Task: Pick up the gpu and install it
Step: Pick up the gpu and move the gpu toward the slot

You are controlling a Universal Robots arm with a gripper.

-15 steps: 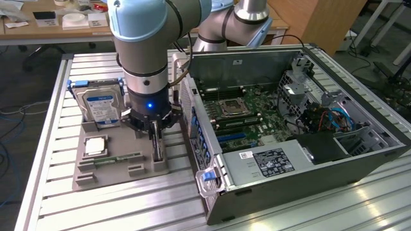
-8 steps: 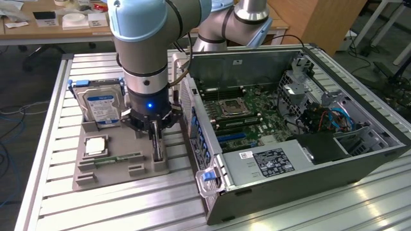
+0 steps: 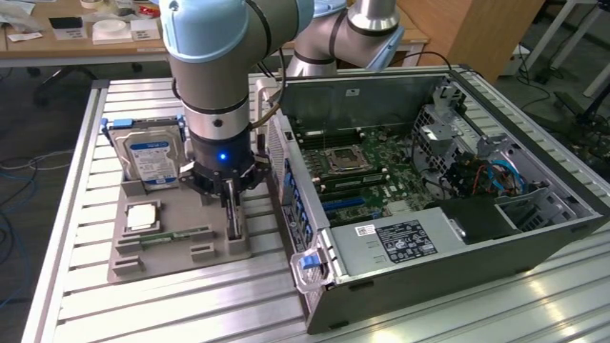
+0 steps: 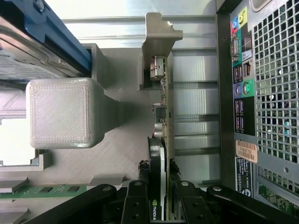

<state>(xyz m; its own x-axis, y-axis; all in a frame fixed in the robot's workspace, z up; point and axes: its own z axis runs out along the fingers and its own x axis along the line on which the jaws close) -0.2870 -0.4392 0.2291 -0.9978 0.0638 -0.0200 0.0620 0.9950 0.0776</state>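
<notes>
Wrist view: pincer (image 4: 159, 186) clamps thin black gpu (image 4: 166, 135).

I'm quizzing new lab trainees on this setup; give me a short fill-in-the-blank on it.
The gripper grips the gpu, which stands on its ___.
The hard drive has a ___ label.
In the exterior view, the case sits to the tray's ___.
Missing: edge; blue; right.
</notes>
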